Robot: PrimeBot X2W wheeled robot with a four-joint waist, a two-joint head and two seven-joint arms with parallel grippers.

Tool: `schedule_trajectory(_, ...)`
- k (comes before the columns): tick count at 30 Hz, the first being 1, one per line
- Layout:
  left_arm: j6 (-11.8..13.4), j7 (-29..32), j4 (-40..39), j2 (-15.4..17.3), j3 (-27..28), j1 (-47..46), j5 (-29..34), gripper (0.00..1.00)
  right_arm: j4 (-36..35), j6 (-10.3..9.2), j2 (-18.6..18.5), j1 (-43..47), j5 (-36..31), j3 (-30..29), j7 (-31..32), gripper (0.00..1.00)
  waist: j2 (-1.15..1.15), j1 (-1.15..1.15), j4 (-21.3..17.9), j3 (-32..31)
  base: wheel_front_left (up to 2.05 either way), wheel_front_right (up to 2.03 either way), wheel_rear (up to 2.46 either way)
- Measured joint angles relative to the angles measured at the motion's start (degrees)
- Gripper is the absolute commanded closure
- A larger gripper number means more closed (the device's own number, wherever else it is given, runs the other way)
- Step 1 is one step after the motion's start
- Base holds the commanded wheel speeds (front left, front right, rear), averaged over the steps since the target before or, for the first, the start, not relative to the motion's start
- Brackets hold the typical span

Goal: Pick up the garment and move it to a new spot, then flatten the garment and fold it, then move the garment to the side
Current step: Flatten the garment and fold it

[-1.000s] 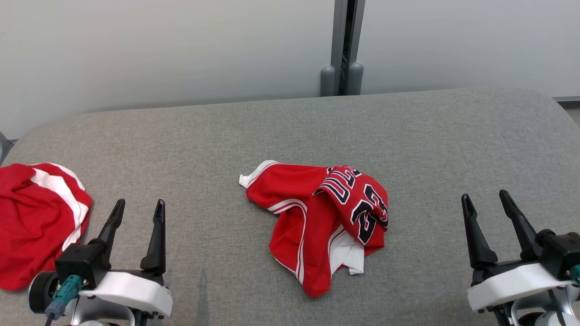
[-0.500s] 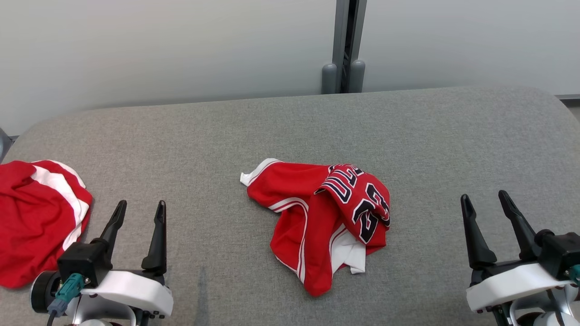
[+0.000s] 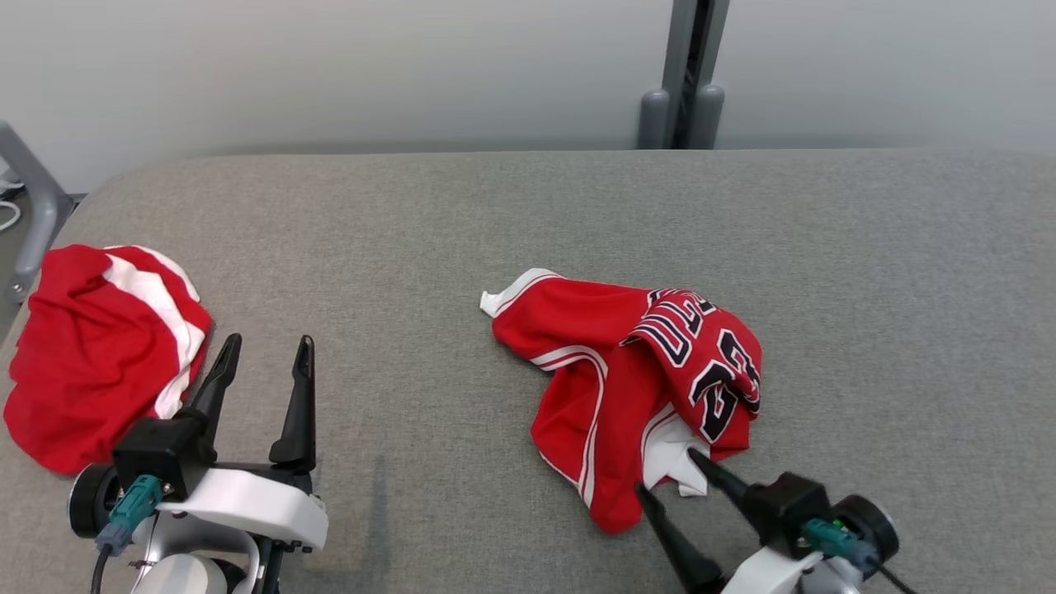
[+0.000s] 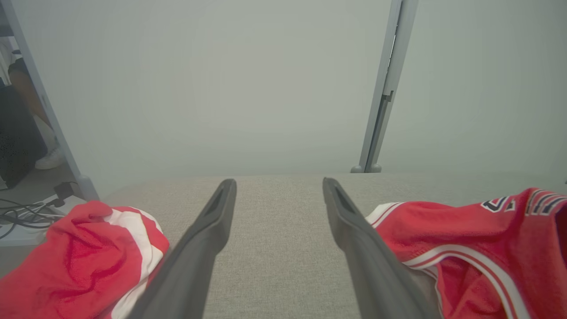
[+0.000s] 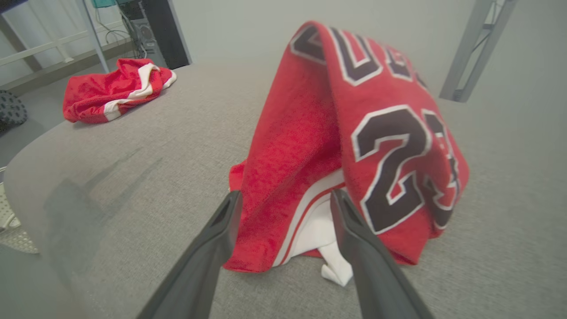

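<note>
Pointing at the shirt (image 3: 594, 363) just in front of its tips, the right claw (image 5: 285, 195) is wide open. It might pinch only the loose white flap (image 5: 316, 235), so it slips out.

On the table (image 3: 371, 239), the garment (image 3: 594, 388) lies centrally, another cloth (image 3: 91, 363) far left.

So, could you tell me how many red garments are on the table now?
2. A crumpled numbered jersey lies in the middle, just ahead of the right gripper; a red-and-white garment sits far left, beside the left gripper.
</note>
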Motion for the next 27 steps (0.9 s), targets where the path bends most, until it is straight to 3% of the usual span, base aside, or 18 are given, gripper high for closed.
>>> schedule_trajectory(7, -0.34, -0.79, 1.0, -1.09, -0.93, -1.99, 0.01, 0.0, 9.29, 0.01, -1.8, -2.75, 0.44, 9.17, 1.43, 0.0, 0.0, 0.0, 3.48, 1.73, 0.0, 0.0, 0.0)
schedule_trajectory(13, -0.54, -1.64, 2.29, -1.48, -1.22, -2.72, -0.01, 0.0, 19.3, 0.01, -0.99, -8.19, -2.04, 10.45, -0.98, 0.0, 0.0, 0.0, 5.49, 3.21, 0.0, 0.0, 0.0)
schedule_trajectory(16, -0.49, -2.05, 2.69, -1.51, -1.15, -3.19, -0.08, 0.0, 23.31, 0.01, 0.07, -10.37, -2.45, 10.07, -1.83, 1.0, 0.0, 0.0, 5.82, 3.63, 0.0, 0.0, 0.0)
schedule_trajectory(21, -0.4, -2.54, 3.09, -1.53, -1.01, -3.3, -0.2, 0.0, 24.74, 0.01, 1.33, -12.54, -1.2, 9.81, -4.08, 1.0, 0.0, 0.0, 5.52, 3.63, 0.0, 0.0, 0.0)
schedule_trajectory(27, 0.05, -2.56, 3.02, -1.18, -0.59, -3.28, -0.57, 0.0, 15.23, 0.01, 1.48, -15.39, 3.64, 11.66, -4.23, 1.0, 0.0, 0.0, 3.69, 3.37, 0.0, 0.0, 0.0)
